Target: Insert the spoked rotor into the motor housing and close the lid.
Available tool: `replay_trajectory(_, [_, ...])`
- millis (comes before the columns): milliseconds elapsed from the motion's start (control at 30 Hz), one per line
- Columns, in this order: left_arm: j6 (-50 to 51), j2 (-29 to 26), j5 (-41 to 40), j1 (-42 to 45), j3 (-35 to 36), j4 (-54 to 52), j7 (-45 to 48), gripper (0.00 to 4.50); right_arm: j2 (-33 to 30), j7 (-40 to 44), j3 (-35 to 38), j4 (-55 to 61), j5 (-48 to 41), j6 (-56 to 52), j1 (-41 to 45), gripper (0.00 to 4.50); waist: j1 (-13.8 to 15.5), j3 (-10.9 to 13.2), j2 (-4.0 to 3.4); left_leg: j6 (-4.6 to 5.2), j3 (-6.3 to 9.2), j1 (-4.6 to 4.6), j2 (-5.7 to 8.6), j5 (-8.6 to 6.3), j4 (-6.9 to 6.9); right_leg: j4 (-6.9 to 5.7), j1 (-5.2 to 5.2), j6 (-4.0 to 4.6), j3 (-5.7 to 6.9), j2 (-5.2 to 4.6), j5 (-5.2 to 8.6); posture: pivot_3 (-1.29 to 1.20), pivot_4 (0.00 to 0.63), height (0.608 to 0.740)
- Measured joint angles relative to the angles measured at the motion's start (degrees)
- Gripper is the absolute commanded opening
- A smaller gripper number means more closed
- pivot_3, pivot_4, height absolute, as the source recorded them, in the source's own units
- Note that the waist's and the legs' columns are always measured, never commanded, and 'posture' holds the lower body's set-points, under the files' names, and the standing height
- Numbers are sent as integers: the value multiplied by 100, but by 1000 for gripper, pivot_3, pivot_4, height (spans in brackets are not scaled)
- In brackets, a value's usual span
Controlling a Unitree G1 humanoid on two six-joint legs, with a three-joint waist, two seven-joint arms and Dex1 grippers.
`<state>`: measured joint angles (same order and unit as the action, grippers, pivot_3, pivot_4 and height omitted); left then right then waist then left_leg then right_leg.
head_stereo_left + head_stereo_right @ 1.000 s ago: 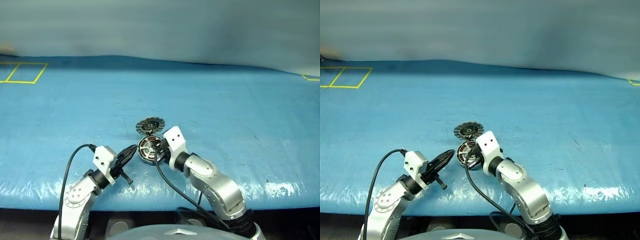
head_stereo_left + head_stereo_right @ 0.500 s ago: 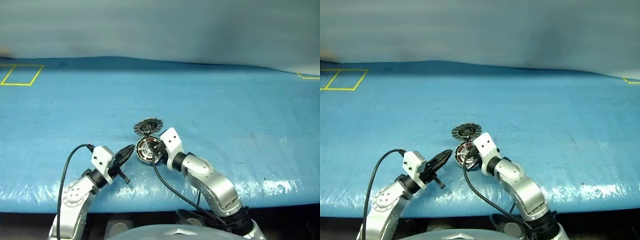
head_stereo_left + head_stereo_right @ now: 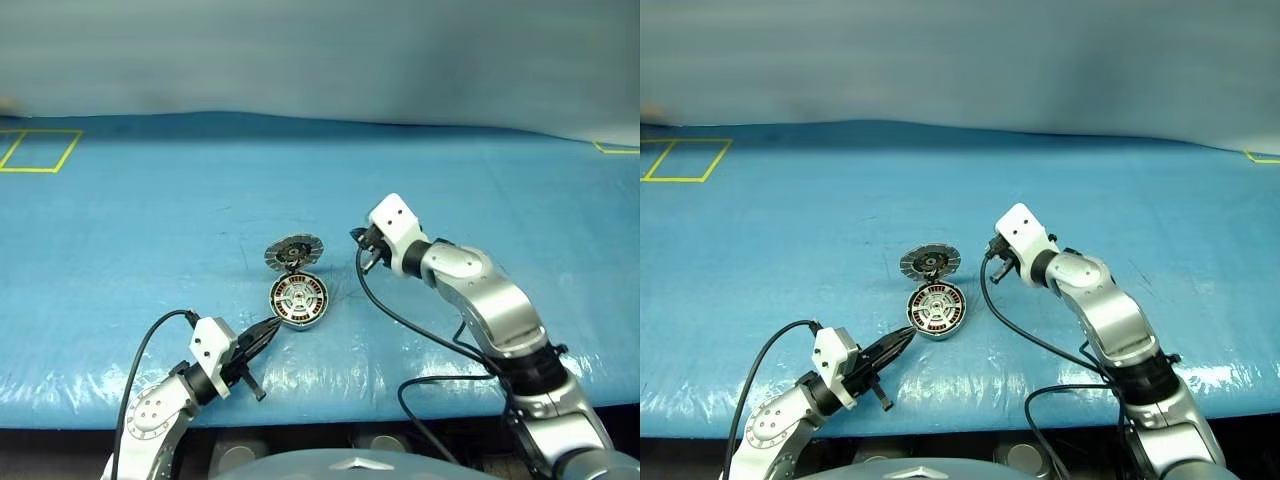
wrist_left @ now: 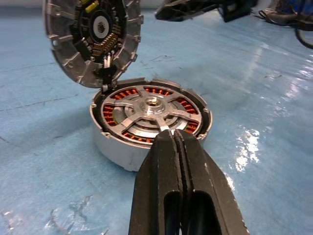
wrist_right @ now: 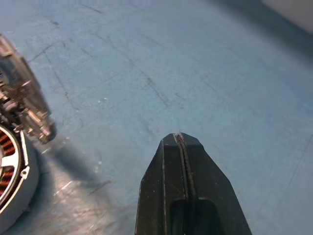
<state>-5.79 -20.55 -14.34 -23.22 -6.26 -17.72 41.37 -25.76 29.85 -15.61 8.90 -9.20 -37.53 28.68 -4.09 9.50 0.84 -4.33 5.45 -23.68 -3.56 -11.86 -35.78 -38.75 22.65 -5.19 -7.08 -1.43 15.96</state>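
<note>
On the blue plastic-sheeted table [image 3: 480, 210], near its front edge, sits the motor housing [image 3: 298, 301], a shallow round silver-grey metal cup. Inside it lies the spoked rotor [image 4: 151, 110]: flat silver spokes run out from a silver centre hub, and copper-orange windings show in the gaps between them. The lid [image 3: 294, 250], a round disc hinged to the housing's far side, stands tilted open behind it, with its dark inner face and segmented silver ring turned toward me.

From my head, the housing and lid look like two small discs, one behind the other, and the rotor's spokes read as a pale star. My left wrist camera sees much more: the housing's smooth machined wall, the rim around the rotor, the small hinge where lid meets cup, and dark parts and brass-coloured pieces clustered around the lid's central hole. My right wrist camera catches just an edge of the housing and the lid's side, over scuffed, glossy blue sheet.

My left gripper [image 4: 172, 134], two black tapered fingers pressed together and holding nothing, has its tip right at the housing's near rim. My right gripper [image 3: 362, 247], likewise pinched closed and empty, hangs above the table well apart from the housing, on its right.
</note>
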Motion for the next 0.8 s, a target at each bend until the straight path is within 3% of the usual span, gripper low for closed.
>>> replay_trajectory(167, [-572, -5, 44, 256, 55, 712, 114, 50, 456, 953, -244, -2061, 192, 1531, 944, 0, -1, 5, -4, 0, 0, 0, 0, 0, 22, 4, 1, -20, 2, 0, -19, 0, 150, 740])
replay_trajectory(367, [-779, 4, 47, 398, 75, 964, 112, 50, 1034, 2160, -152, -3295, -249, 1826, 1502, 0, 5, 12, -16, 0, 4, 3, 0, 0, 32, 4, 1, -2, 4, 1, -33, 0, 150, 740])
replay_trajectory(633, [-680, 34, 18, 349, 62, 975, -14, 50, 944, 3723, -115, -3187, -899, 1122, 1429, 0, 13, 18, -33, 0, 4, 8, 0, 1, 29, 3, -1, -27, 4, 1, -18, 0, 150, 740])
replay_trajectory(800, [-596, 36, -3, 317, 47, 903, -43, 50, 797, 3970, -155, -2365, -1065, 702, 872, 0, 19, 18, -34, -1, 4, 6, 0, 0, 31, 4, 0, -28, 4, 1, -17, 0, 150, 740])
